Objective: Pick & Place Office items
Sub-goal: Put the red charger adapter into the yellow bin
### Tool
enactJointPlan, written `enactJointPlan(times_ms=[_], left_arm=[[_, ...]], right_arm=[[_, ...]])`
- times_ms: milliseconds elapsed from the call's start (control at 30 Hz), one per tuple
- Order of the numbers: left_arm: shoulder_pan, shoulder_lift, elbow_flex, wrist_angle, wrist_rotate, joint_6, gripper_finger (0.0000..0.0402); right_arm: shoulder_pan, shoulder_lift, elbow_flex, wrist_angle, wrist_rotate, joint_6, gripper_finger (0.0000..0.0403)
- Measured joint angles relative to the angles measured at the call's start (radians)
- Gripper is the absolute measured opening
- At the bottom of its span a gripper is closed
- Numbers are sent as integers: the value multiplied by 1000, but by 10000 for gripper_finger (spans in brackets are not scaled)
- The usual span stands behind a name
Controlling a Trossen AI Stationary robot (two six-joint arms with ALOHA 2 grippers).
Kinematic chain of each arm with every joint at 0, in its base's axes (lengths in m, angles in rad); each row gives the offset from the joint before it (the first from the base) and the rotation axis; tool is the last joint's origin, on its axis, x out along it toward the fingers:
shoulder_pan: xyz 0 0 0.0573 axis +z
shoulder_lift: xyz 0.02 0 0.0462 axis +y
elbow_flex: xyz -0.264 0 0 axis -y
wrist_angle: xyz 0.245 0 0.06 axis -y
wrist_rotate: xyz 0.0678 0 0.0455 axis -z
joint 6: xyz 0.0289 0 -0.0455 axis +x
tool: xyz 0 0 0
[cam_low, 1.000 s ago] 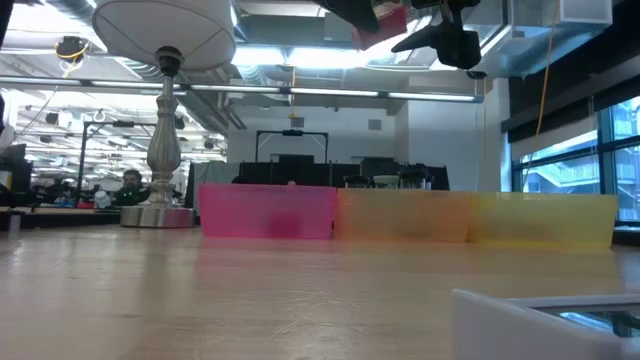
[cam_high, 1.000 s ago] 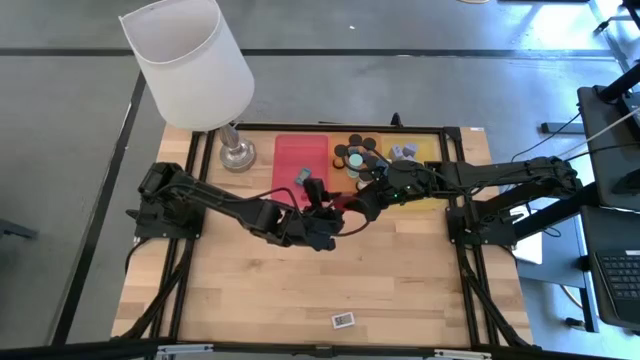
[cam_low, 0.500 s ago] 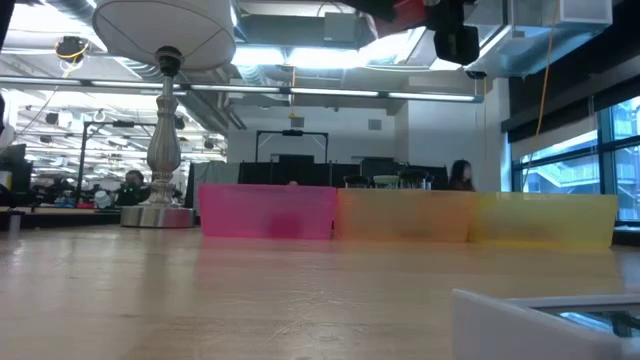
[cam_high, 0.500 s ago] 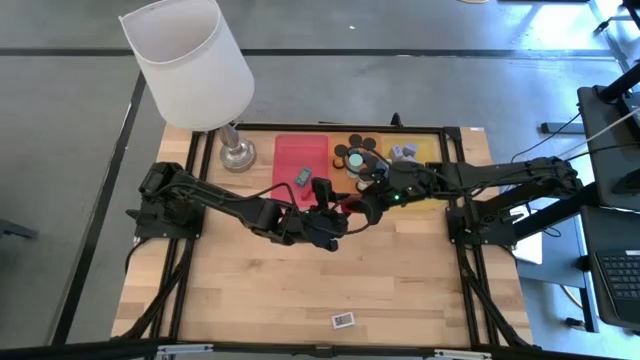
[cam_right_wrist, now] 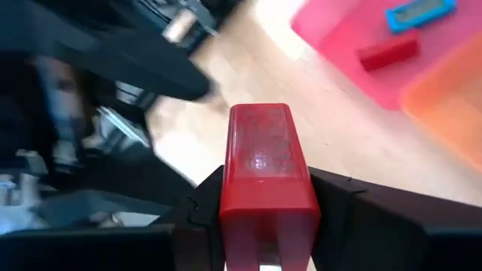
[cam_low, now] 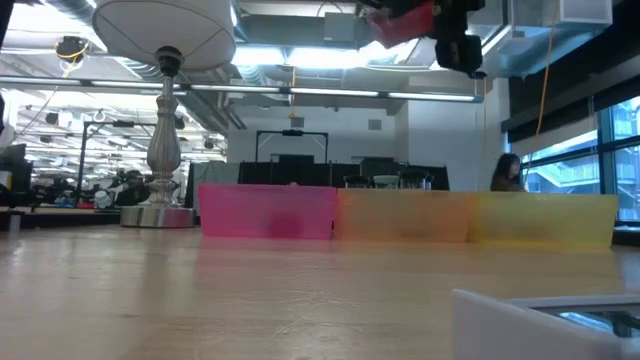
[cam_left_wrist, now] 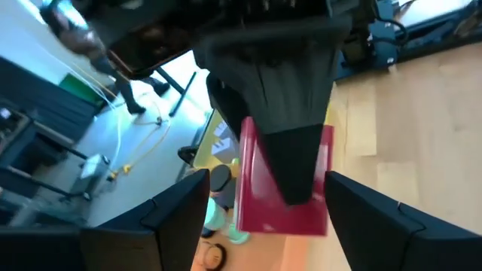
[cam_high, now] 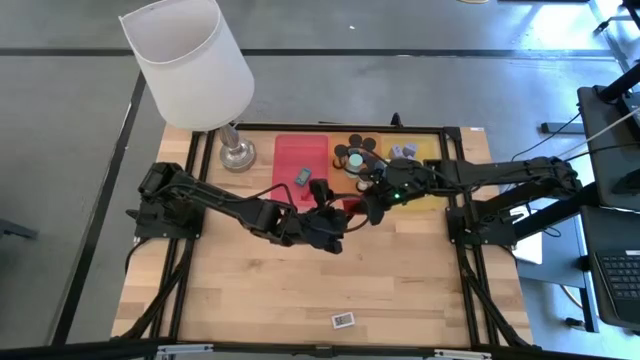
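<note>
My right gripper (cam_high: 358, 205) is shut on a red flat block (cam_high: 349, 205), high above the middle of the table; the block also shows at the top of the low view (cam_low: 405, 20). My left gripper (cam_high: 338, 212) is open just left of it. In the left wrist view its two fingers (cam_left_wrist: 181, 218) stand on either side of the block (cam_left_wrist: 263, 211); I cannot tell whether they touch it. Black cylinders (cam_high: 356, 150) lie in the orange tray (cam_high: 345, 172). A teal block (cam_high: 303, 176) lies in the red tray (cam_high: 300, 150). My right gripper pinches the red block by its two long sides (cam_right_wrist: 229, 203) between its two fingers (cam_right_wrist: 335, 207). The block's free end (cam_right_wrist: 260, 124) sticks out past the fingertips. The fingers come from the table's right. The block is lifted clear, high over the table.
Red, orange and yellow trays (cam_high: 420, 160) stand in a row at the far edge, lavender cubes (cam_high: 403, 151) in the yellow one. A white-shaded lamp (cam_high: 190, 60) stands at the far left. A small white tag (cam_high: 343, 320) lies near the front edge. People show in the room behind.
The red block has shifted a little toward the table's right and tipped while staying high above the table. My left gripper has followed it slightly rightward.
</note>
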Motion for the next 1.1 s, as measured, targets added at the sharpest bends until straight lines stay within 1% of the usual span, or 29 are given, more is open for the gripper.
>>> enactJointPlan(times_ms=[167, 333, 500, 567, 667, 767, 1100], left_arm=[[1, 0, 0, -10, 28, -102, 269], [1, 0, 0, -17, 24, -271, 270], [1, 0, 0, -17, 21, -426, 266], [1, 0, 0, -17, 21, -458, 265], [1, 0, 0, -17, 21, -464, 265], [1, 0, 0, -17, 21, -447, 265], [1, 0, 0, -17, 21, -447, 261]], right_arm=[[-54, 0, 0, -147, -14, -57, 118], [-120, 0, 0, -329, -3, -132, 118], [-186, 0, 0, -535, 87, -200, 118], [-211, 0, 0, -615, 120, -230, 118], [-246, 0, 0, -707, 175, -265, 118], [-280, -2, -9, -739, 212, -285, 126], [-363, -1, -145, -704, 204, -331, 125]])
